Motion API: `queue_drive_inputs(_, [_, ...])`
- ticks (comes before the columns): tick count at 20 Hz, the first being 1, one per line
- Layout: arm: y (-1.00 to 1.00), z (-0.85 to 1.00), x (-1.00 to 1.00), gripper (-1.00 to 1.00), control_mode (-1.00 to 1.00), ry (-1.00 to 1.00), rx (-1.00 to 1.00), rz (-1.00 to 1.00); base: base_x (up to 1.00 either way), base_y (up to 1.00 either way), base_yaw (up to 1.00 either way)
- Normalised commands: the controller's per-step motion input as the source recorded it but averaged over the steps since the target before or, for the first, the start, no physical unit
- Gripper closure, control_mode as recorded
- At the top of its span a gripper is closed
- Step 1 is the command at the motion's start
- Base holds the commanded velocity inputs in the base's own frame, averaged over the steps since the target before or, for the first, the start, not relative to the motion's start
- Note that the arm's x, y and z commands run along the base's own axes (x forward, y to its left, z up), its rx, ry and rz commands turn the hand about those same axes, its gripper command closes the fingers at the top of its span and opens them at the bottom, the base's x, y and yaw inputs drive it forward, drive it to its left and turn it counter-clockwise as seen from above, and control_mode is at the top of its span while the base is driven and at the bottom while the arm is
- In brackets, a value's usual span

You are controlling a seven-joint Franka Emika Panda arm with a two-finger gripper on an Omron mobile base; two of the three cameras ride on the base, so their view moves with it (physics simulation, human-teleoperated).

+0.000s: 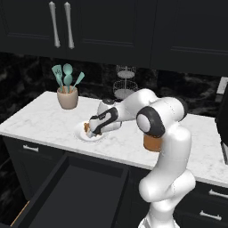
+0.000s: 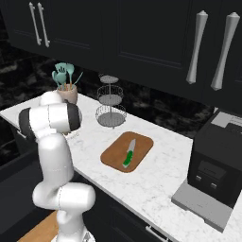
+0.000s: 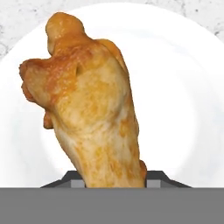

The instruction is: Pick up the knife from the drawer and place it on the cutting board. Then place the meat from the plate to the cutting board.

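White marble desk [image 2: 156, 179] runs under black cupboards. On it lies the board [image 2: 126, 151], and the knife [image 2: 129, 154] is already on the board, so that part looks done. Well apart from the board sits the plate [image 1: 82, 133]. The gripper [image 1: 91, 132] is down on the plate, closed around the meat [image 3: 87, 109]. Below the plate, the drawer [image 1: 75, 191] hangs open. What is left: lift the meat and carry it to the board.

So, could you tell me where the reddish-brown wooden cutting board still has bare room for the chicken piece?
The cutting board is bare along its left half and at the top right corner. The green-handled knife lies lengthwise right of centre, crowding that strip. The golden-brown drumstick sits between the gripper's fingers over the round white plate.
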Motion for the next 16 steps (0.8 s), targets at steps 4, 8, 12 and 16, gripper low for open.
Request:
queue_drive_inputs(4, [-0.39,0.36,-0.71,1.0,-1.0,-0.07,0.0,-0.03,0.0,0.0,0.0])
queue_drive_inputs(8, [-0.41,0.42,-0.56,1.0,-1.0,-0.02,0.0,-0.09,0.0,0.0,0.0])
queue_drive_inputs(12, [-0.48,0.46,-0.51,1.0,-1.0,0.0,0.0,-0.16,0.0,0.0,0.0])
queue_drive_inputs(16, [-0.64,0.39,-0.37,1.0,-1.0,0.01,0.0,-0.2,0.0,0.0,0.0])
